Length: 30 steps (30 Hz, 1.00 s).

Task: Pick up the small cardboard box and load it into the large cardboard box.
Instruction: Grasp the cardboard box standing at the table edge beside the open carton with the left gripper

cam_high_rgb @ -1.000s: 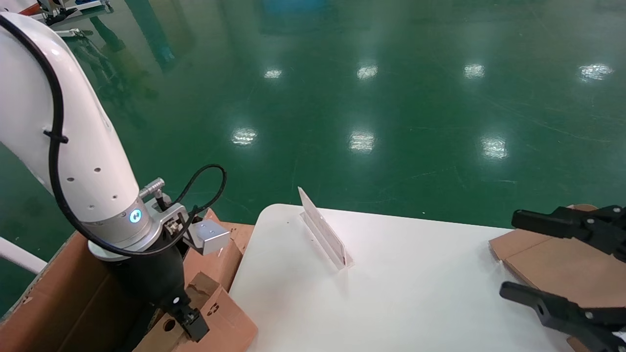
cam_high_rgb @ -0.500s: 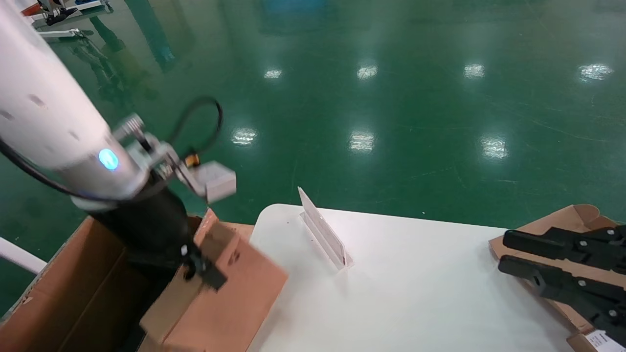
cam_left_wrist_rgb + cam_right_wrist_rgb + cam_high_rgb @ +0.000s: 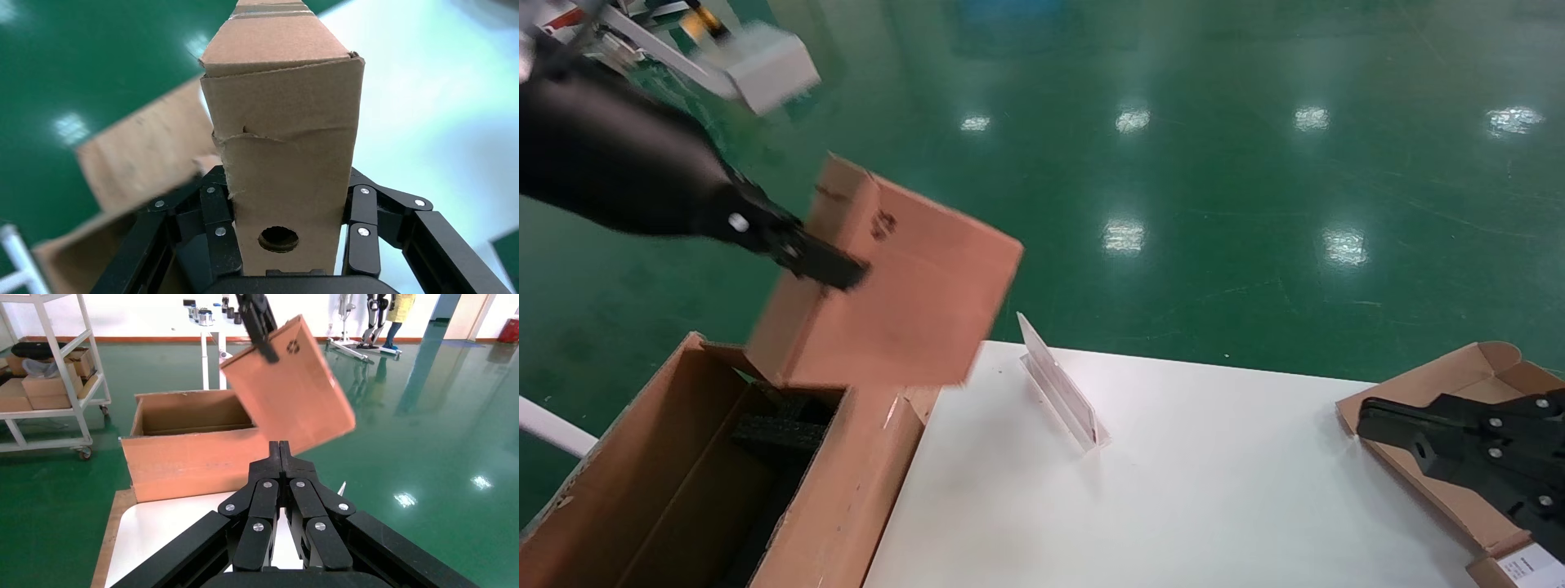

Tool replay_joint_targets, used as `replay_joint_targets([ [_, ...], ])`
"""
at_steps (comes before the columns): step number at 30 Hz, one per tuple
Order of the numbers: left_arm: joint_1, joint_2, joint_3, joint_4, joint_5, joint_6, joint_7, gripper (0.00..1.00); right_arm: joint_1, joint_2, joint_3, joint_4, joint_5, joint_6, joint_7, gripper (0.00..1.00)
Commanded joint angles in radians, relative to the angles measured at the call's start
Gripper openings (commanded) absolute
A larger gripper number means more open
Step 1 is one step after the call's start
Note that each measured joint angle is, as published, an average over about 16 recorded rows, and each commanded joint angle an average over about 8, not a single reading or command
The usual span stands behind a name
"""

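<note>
Gripping small cardboard box (image 3: 891,282) in left claw (image 3: 834,269) above large cardboard box (image 3: 846,490), dark foam inside, right claw (image 3: 1369,420) clenched empty.

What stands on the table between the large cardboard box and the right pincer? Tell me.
A clear acrylic sign holder stands between the large cardboard box and the right pincer, in the head view.

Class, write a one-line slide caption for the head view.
Left tool holds the small cardboard box tilted in the air above the open large cardboard box; right tool rests shut at the table's far side.
</note>
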Motion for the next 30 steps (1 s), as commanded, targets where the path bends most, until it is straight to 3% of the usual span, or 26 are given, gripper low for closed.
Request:
replay_joint_targets([
  [1, -0.026, -0.008, -0.015, -0.001, 0.025, 0.011, 0.018, 0.00, 0.000, 0.000, 0.000, 0.000, 0.000, 0.000, 0.000, 1.00],
  [12, -0.106, -0.043, 0.048, 0.025, 0.090, 0.028, 0.094, 0.00, 0.000, 0.000, 0.000, 0.000, 0.000, 0.000, 0.000, 1.00],
  [20, -0.173, -0.046, 0.185, 0.052, 0.100, 0.031, 0.110, 0.00, 0.000, 0.000, 0.000, 0.000, 0.000, 0.000, 0.000, 1.00],
  [24, -0.257, 0.000, 0.340, 0.081, 0.073, 0.032, 0.116, 0.00, 0.000, 0.000, 0.000, 0.000, 0.000, 0.000, 0.000, 1.00],
  [30, -0.422, 0.154, 0.708, 0.151, -0.042, 0.032, 0.142, 0.00, 0.000, 0.000, 0.000, 0.000, 0.000, 0.000, 0.000, 1.00],
])
